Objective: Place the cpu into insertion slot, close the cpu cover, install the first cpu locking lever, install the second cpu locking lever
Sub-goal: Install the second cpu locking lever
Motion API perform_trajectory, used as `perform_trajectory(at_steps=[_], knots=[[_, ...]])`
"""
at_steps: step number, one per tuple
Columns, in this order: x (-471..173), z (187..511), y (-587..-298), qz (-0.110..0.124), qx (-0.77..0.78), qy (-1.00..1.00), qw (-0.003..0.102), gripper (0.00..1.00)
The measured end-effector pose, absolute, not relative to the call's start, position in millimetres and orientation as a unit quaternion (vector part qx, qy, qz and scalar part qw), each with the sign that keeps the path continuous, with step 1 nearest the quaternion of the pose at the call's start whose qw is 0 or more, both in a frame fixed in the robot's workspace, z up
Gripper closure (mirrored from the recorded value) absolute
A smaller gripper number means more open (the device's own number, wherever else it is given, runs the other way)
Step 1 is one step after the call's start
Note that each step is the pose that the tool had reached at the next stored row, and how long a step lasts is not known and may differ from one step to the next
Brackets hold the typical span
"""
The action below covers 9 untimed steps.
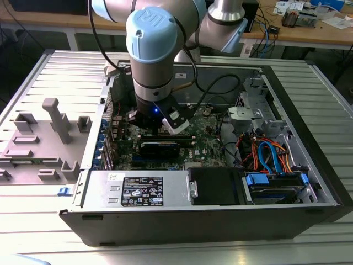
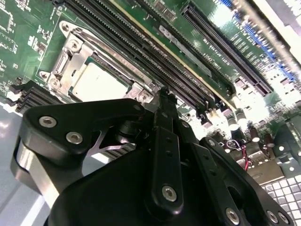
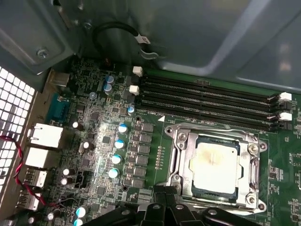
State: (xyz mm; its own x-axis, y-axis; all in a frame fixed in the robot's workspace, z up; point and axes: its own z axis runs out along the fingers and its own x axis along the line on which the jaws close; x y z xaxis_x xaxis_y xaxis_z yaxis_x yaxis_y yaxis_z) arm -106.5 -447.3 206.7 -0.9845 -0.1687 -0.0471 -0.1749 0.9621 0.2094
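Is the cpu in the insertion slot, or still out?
In. In the first wrist view the cpu lies flat inside the insertion slot, its pale metal top showing through the cpu cover window.

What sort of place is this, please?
Probably a robotics lab or test workshop: an open computer case lies on a ribbed metal table, a robot arm reaches in, and a cluttered wooden bench stands behind.

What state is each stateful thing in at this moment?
Cpu: seated in the insertion slot.
Cpu cover: closed down around the chip.
Memory slots: no modules in them.
Computer case: side open, board exposed.
Gripper: low over the board beside the socket.
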Motion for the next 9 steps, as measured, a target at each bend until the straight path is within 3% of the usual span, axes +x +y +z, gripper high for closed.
perform_trajectory(at_steps=[9], knots=[[-109.5, 198.5, -446.9, 0.109, -0.088, 0.99, 0.015, 0.89]])
